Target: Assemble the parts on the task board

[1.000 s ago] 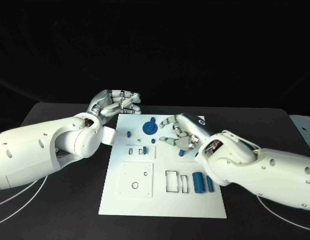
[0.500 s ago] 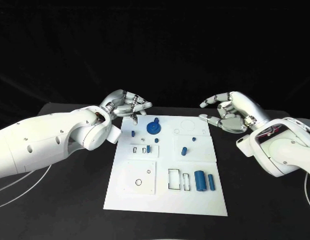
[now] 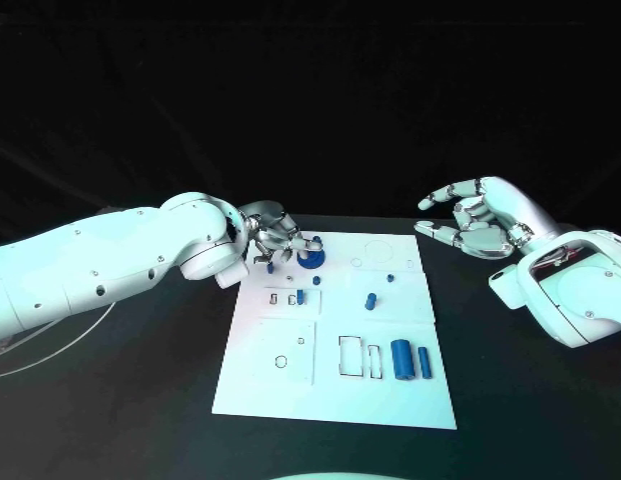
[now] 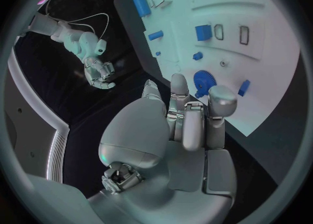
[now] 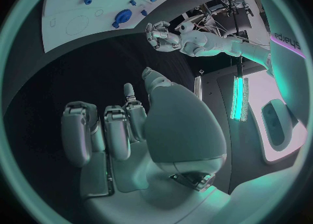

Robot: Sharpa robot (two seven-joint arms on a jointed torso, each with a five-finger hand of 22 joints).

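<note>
The white task board (image 3: 267, 385) lies mid-table. A blue gear (image 3: 310, 257) stands near its far left corner, also seen in the left wrist view as the blue gear (image 4: 205, 81). My left hand (image 3: 273, 240) hovers over that corner with its fingers curled in and its fingertips right beside the gear; I cannot tell if they touch it. My left hand (image 4: 189, 125) holds nothing. My right hand (image 3: 480, 220) is raised off the board's far right side, fingers half bent and apart, empty; the right wrist view shows the same hand (image 5: 124, 130). Two blue cylinders (image 3: 401, 360) lie at the near right.
Small blue pieces dot the board's middle: a peg (image 3: 371, 300), a block in a slot (image 3: 299, 297) and a stud (image 3: 270, 268). An open rectangular slot (image 3: 351, 357) sits beside the cylinders. Cables trail on the black table (image 3: 541, 400) at both sides.
My right hand has lifted off the board's middle and swung out to the right. My left hand has come down from beyond the far edge to the gear.
</note>
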